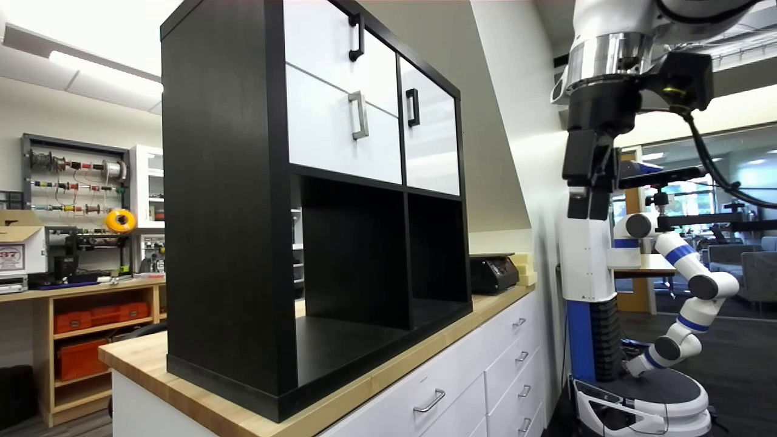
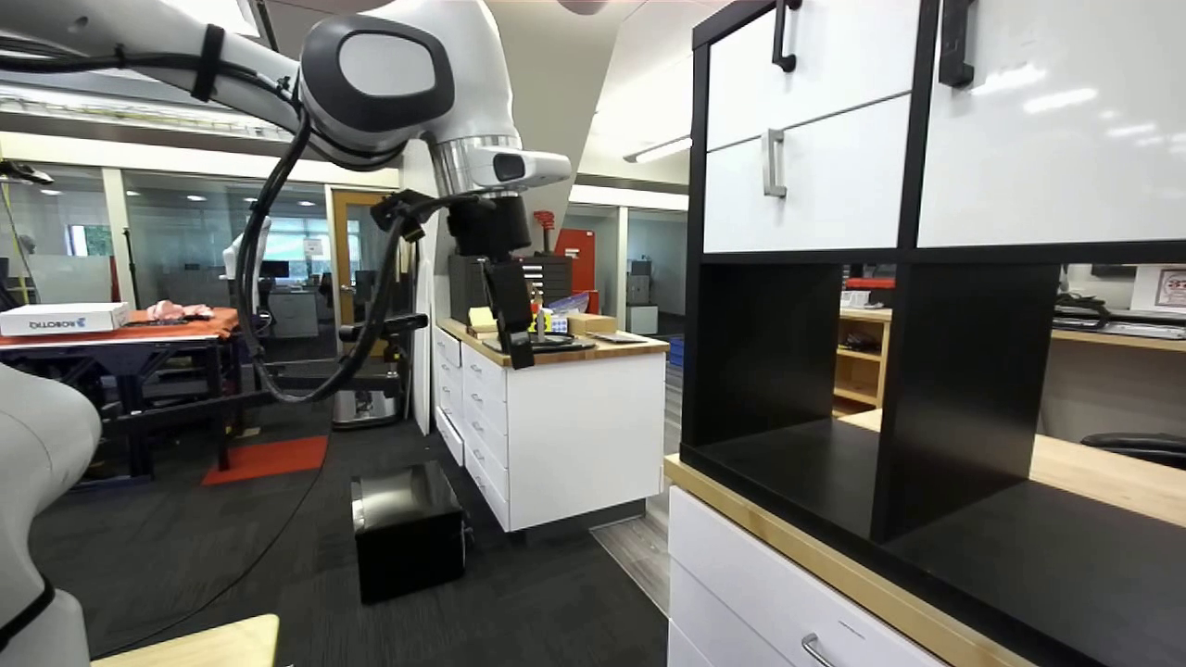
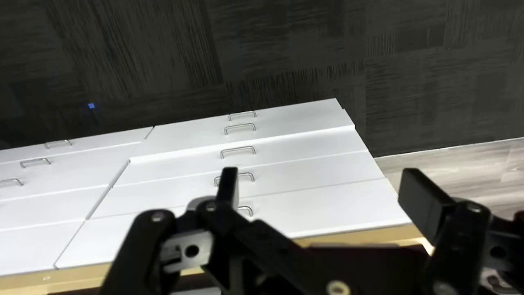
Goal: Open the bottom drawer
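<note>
The shelf [image 1: 218, 200] is black, its lower drawer [image 2: 820, 181] white with a silver handle [image 2: 768, 165], the gripper [image 1: 589, 205] black, the countertop [image 1: 136, 353] tan, the carpet [image 3: 245, 53] streaked charcoal.

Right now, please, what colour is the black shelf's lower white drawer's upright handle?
The handle is silver, clearest in an exterior view.

Shelf [image 1: 218, 212] on desk [image 1: 142, 349]. Bottom drawer [image 1: 332, 130] directly under upper drawer [image 1: 328, 45], above left cubby [image 1: 358, 261]; single front panel [image 1: 432, 139] right of both drawers. Hand [image 1: 589, 209] right of shelf in an exterior view.
</note>
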Robot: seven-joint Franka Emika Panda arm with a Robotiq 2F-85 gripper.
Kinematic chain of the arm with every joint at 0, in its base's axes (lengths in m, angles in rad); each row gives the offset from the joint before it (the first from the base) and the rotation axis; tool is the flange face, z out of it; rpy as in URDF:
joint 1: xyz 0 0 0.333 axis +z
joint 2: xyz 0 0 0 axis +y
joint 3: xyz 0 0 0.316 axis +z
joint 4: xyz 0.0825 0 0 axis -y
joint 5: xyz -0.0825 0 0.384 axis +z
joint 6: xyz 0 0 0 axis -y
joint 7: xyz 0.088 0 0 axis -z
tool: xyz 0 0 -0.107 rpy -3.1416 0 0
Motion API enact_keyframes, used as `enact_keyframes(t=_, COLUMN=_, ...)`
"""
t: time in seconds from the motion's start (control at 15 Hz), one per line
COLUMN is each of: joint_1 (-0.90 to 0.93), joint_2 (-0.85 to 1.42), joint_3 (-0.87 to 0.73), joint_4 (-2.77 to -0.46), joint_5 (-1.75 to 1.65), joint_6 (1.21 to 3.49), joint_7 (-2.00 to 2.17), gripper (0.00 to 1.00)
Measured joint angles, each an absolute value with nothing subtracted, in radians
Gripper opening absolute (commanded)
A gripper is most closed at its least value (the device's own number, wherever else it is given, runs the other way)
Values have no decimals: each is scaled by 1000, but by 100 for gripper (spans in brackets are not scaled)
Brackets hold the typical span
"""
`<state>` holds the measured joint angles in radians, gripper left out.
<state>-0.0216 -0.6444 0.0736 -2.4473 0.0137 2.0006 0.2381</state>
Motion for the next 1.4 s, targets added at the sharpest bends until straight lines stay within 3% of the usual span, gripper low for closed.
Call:
enact_keyframes(t=0.8, joint_1=-23, joint_2=-406, joint_3=75, joint_4=-2123, joint_5=-56, joint_6=2081, joint_7=234, gripper=100)
enact_keyframes(t=1.4, joint_1=-23, joint_2=-390, joint_3=75, joint_4=-2113, joint_5=-55, joint_6=2080, joint_7=234, gripper=100)
